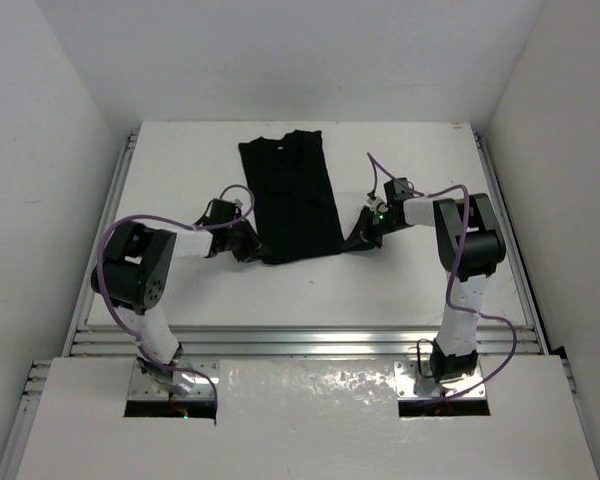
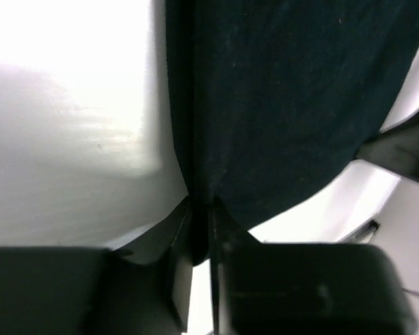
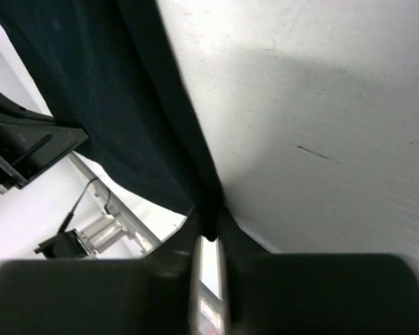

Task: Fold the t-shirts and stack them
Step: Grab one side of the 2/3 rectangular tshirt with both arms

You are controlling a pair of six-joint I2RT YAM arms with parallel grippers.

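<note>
The black t-shirt (image 1: pixel 292 195) lies as a long narrow strip in the middle of the white table (image 1: pixel 170 170), its neck end far from me. My left gripper (image 1: pixel 254 246) is shut on the near left corner of the cloth. In the left wrist view the t-shirt (image 2: pixel 286 105) runs down into the pinched jaws of that gripper (image 2: pixel 201 206). My right gripper (image 1: pixel 356 238) is shut on the near right corner. In the right wrist view the t-shirt's (image 3: pixel 119 105) edge is clamped in this gripper (image 3: pixel 209 213). Both corners look slightly lifted.
White walls close in the table on the left, right and back. A metal rail (image 1: pixel 300 340) runs along the table's near edge. Purple cables (image 1: pixel 420 195) loop over both arms. The other arm's gripper shows past the cloth in each wrist view.
</note>
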